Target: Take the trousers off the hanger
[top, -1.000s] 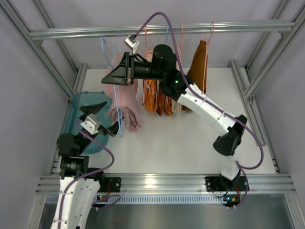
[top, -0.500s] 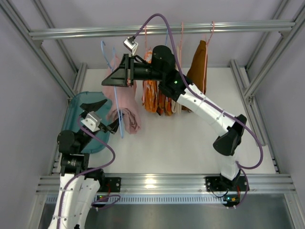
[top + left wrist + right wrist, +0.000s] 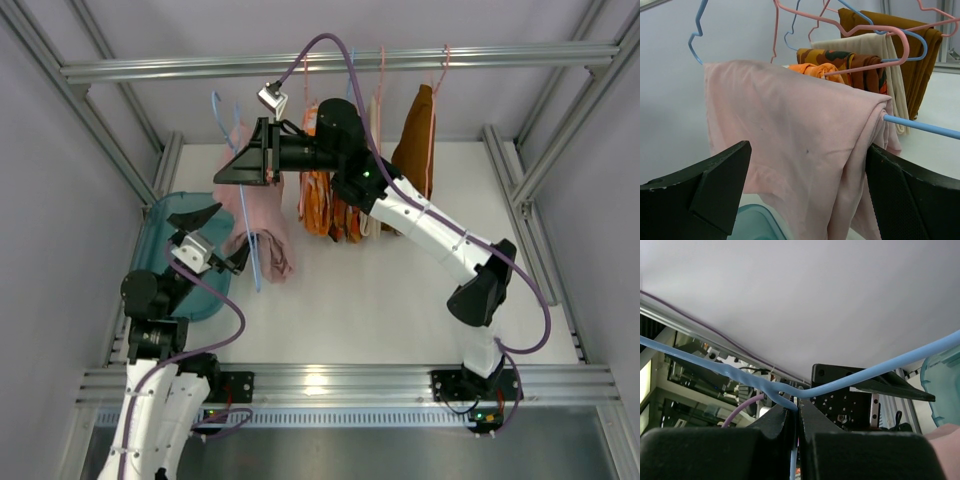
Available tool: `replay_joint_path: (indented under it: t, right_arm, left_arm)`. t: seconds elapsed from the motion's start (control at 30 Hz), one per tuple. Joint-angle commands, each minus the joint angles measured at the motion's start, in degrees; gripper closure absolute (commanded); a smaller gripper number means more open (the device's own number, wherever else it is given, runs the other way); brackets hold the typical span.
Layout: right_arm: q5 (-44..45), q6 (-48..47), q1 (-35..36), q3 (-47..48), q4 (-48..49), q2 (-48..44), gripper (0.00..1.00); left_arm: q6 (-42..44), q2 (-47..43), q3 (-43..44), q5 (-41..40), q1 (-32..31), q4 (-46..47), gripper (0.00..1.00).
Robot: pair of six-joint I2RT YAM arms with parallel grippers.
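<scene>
Zero pairs off yet: pink trousers [image 3: 790,145] drape the blue hanger [image 3: 840,382], right gripper [image 3: 796,425] pinched shut on its wire, left gripper [image 3: 805,155] spread wide facing the cloth; orange trousers [image 3: 812,70] wait.

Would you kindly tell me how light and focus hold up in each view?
Top external: even light, sharp, one glare spot on the near rail. Left wrist: pink trousers clear, the left gripper dark and featureless. Right wrist: blue hanger crisp, the right gripper close, dark, soft-edged; pale blank surface above.
</scene>
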Motion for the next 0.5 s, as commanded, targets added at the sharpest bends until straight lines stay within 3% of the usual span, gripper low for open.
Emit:
replay_joint_path:
  t: [0.0,0.47]
  right_arm:
    - [-0.3,0.8,1.2,1.8,8.9,-2.9,1.00]
    - [-0.9,0.3,0.9,2.6,8.7,-3.4,1.00]
  left_arm:
    - [2.3,2.1,1.9,-1.2,0.1,5.6,0.05]
    - [7.7,0.8,0.8,0.5,0.1,3.1,0.07]
